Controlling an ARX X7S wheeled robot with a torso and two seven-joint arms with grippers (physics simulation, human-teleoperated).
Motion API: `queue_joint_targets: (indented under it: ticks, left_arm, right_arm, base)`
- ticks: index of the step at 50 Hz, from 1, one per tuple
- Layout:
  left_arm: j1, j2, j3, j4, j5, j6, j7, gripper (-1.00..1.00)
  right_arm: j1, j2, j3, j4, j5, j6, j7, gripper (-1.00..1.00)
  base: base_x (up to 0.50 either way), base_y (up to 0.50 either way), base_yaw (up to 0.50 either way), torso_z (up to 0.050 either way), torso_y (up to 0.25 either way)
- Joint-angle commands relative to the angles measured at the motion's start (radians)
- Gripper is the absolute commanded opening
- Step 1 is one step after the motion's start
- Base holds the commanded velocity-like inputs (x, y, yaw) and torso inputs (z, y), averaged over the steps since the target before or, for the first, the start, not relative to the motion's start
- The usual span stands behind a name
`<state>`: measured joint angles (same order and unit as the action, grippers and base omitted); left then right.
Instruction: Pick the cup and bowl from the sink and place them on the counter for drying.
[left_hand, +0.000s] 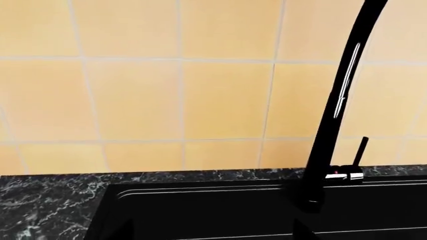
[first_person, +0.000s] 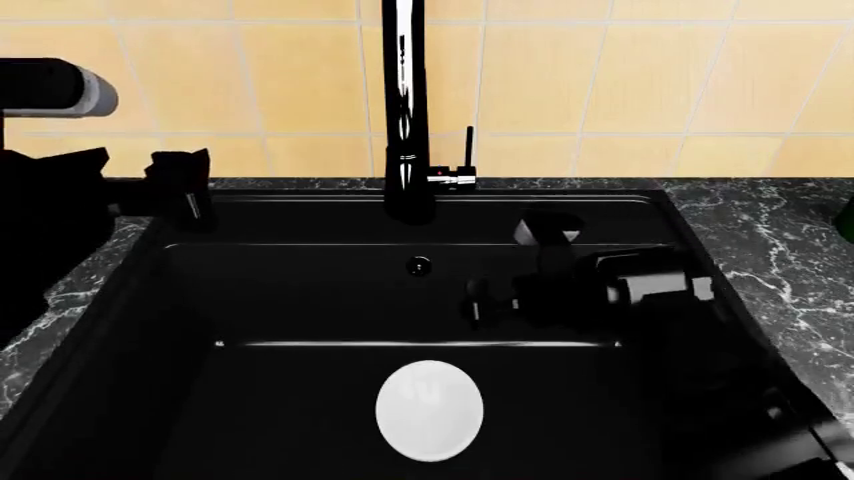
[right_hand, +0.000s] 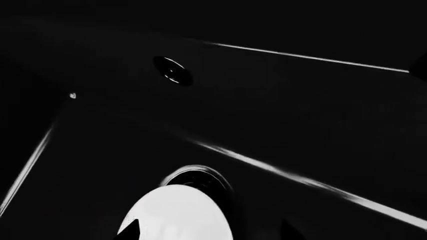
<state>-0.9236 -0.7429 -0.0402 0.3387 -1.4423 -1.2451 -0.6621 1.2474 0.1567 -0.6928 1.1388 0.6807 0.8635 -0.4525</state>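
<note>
1. The right gripper (first_person: 478, 300) is hanging inside the sink (first_person: 187, 300) below the faucet (first_person: 404, 110); whether its fingers are open or closed cannot be told against the black basin
2. The left gripper (first_person: 187, 190) is sitting at the sink's rim, left of the faucet, finger state unclear
3. The bowl (first_person: 429, 410) is lying over the drain, straight below the faucet; the cup (first_person: 547, 228) is not showing
4. Risk: the glossy shallow bowl is likely to slide when pinched
5. No writing is showing

Wall tiles (first_person: 641, 90): yellow squares with pale grout, running behind the worktop.
Green object (first_person: 846, 218): peeking in at the head view's right edge, identity unclear.
</note>
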Motion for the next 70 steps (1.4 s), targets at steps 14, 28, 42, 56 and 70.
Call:
queue_joint_targets:
  ticks: [14, 28, 42, 56, 70]
  left_arm:
    - [0.066, -0.006, -0.006, 0.024, 0.033, 0.045, 0.015, 1.00]
    - [0.087, -0.028, 0.003, 0.067, 0.102, 0.089, 0.069, 1.00]
    - [0.085, -0.023, 0.004, 0.069, 0.087, 0.093, 0.053, 1.00]
    - [0.076, -0.018, 0.019, 0.067, 0.089, 0.095, 0.051, 1.00]
    - [0.070, -0.009, 0.030, 0.060, 0.099, 0.106, 0.046, 1.00]
  right_arm:
    - [-0.046, -0.113, 0.211, 0.169, -0.397, -0.086, -0.177, 1.00]
    - [-0.058, -0.125, 0.362, 0.169, -0.556, -0.083, -0.195, 1.00]
    - [-0.049, -0.134, 0.408, 0.169, -0.622, -0.084, -0.211, 1.00]
    - [-0.068, -0.134, 0.429, 0.169, -0.648, -0.107, -0.210, 1.00]
    - [-0.078, -0.138, 0.432, 0.170, -0.661, -0.107, -0.218, 1.00]
  base:
    - [0.00, 0.00, 0.00, 0.000, 0.000]
    - [0.00, 0.00, 0.00, 0.000, 0.000]
    - [0.00, 0.00, 0.00, 0.003, -0.089]
    - [0.00, 0.00, 0.00, 0.005, -0.111]
    - [0.00, 0.00, 0.00, 0.005, -0.108]
